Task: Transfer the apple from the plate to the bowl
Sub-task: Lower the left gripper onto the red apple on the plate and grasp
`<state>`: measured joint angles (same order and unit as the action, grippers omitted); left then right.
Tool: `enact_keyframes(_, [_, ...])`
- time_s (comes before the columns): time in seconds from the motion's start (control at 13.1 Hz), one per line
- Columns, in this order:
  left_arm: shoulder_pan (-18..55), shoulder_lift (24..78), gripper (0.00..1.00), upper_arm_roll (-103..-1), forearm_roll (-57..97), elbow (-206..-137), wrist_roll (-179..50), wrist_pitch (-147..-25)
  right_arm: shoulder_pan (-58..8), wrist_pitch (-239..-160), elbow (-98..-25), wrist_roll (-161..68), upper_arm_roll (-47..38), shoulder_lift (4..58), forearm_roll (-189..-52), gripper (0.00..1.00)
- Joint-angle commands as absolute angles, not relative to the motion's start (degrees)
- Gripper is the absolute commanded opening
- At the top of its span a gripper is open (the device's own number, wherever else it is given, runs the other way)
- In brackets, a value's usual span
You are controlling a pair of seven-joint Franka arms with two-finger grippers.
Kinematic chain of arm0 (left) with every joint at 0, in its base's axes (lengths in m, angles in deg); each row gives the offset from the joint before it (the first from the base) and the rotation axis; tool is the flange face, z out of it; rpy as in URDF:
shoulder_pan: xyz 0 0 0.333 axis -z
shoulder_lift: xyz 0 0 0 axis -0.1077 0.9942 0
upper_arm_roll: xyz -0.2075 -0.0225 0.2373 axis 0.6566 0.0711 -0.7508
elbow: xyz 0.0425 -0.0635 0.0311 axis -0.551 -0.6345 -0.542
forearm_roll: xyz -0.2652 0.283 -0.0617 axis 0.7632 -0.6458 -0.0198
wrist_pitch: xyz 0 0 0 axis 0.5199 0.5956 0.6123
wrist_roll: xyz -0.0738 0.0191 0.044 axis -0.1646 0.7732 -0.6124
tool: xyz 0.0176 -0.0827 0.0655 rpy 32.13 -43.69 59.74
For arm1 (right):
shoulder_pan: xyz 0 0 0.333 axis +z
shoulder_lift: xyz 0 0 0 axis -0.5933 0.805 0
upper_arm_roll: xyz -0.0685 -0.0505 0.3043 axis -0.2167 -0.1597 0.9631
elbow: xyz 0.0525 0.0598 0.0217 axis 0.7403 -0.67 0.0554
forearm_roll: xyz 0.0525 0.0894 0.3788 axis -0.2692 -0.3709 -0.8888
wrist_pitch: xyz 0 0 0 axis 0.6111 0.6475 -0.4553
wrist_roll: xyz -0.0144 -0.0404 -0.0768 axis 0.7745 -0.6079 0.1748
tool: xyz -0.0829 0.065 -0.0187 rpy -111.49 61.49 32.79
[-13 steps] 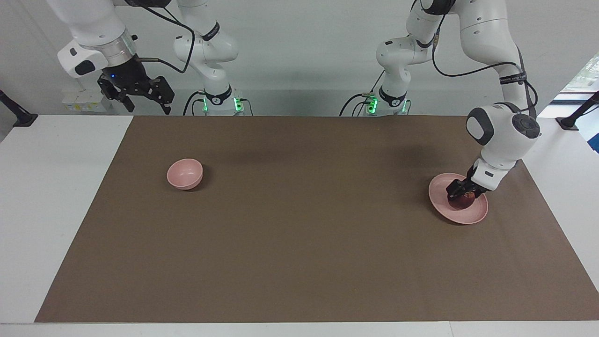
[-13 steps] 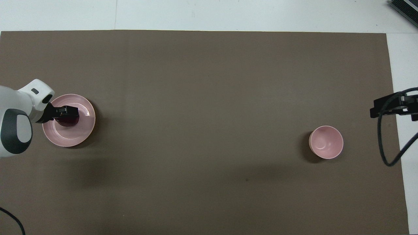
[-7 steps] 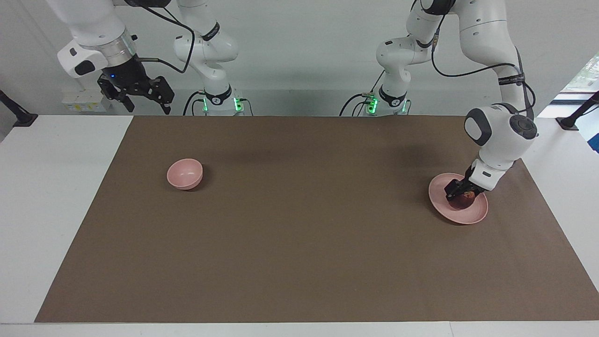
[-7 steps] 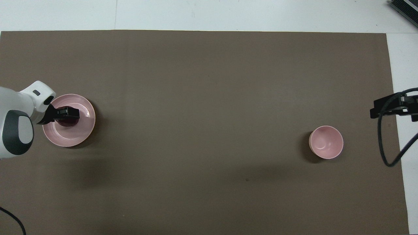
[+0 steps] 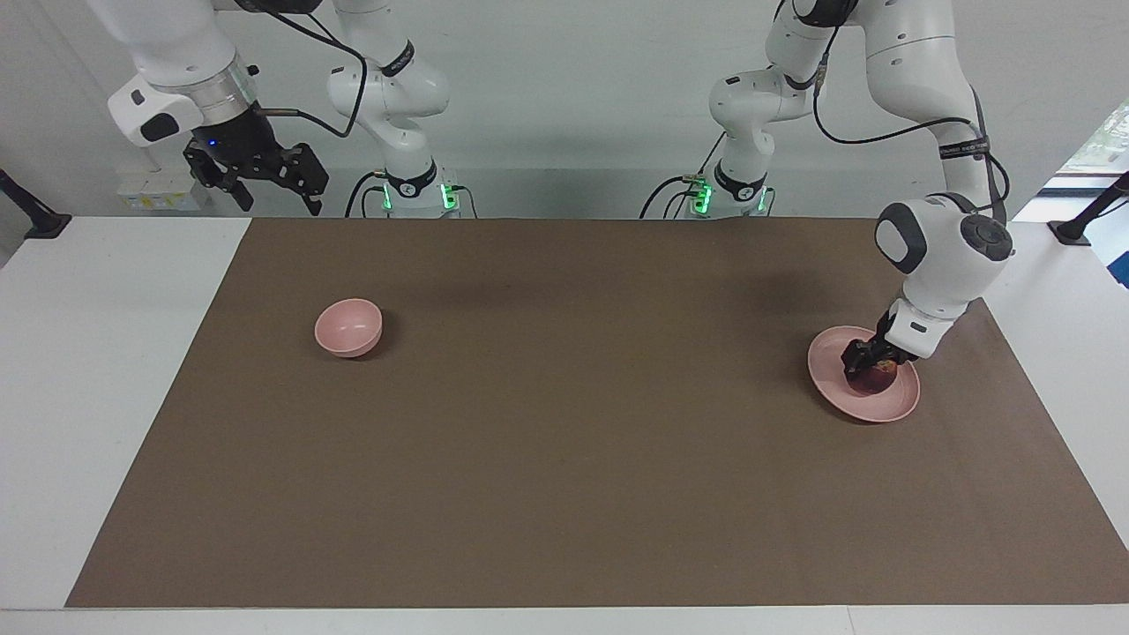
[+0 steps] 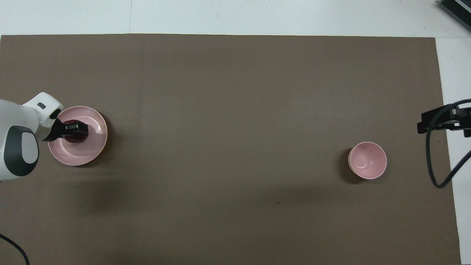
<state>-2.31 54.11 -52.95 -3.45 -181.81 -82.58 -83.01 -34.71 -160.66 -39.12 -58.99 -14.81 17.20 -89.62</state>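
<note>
The dark red apple (image 5: 874, 379) sits on the pale pink plate (image 5: 827, 369) toward the left arm's end of the table. My left gripper (image 5: 869, 365) is down on the plate, its fingers closing around the apple. From overhead, the gripper (image 6: 75, 129) covers most of the apple (image 6: 74, 137) on the plate (image 6: 92, 147). The small pale pink bowl (image 5: 348, 327) stands empty toward the right arm's end of the table and shows in the overhead view (image 6: 367, 160). My right gripper (image 5: 273, 196) waits open, raised over the table's edge near its base.
A brown mat (image 5: 564, 423) covers most of the white table (image 5: 106, 370). A black cable (image 6: 438, 162) hangs from the right arm beside the bowl.
The left wrist has sunk a little and drawn slightly toward the robots, with the fingers narrowing on the apple. The right arm has not moved.
</note>
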Motion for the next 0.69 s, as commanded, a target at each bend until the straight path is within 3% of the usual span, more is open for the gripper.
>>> enact_keyframes(0.0, [-1.5,53.4,0.0,-53.2,-2.8,-182.9,-82.9,-83.6,-35.5,-160.2,-39.2,-57.2,-14.8,16.8,-90.8,1.0])
enact_keyframes(0.31, [-1.8,53.4,0.0,-53.2,-2.8,-182.5,-83.1,-83.2,-35.4,-160.3,-39.2,-57.2,-14.8,16.8,-90.8,1.0])
enact_keyframes(0.61, [-2.3,53.5,0.0,-53.0,-2.6,-177.7,-83.3,-76.7,-35.4,-160.3,-39.2,-57.2,-14.8,16.7,-90.8,1.0])
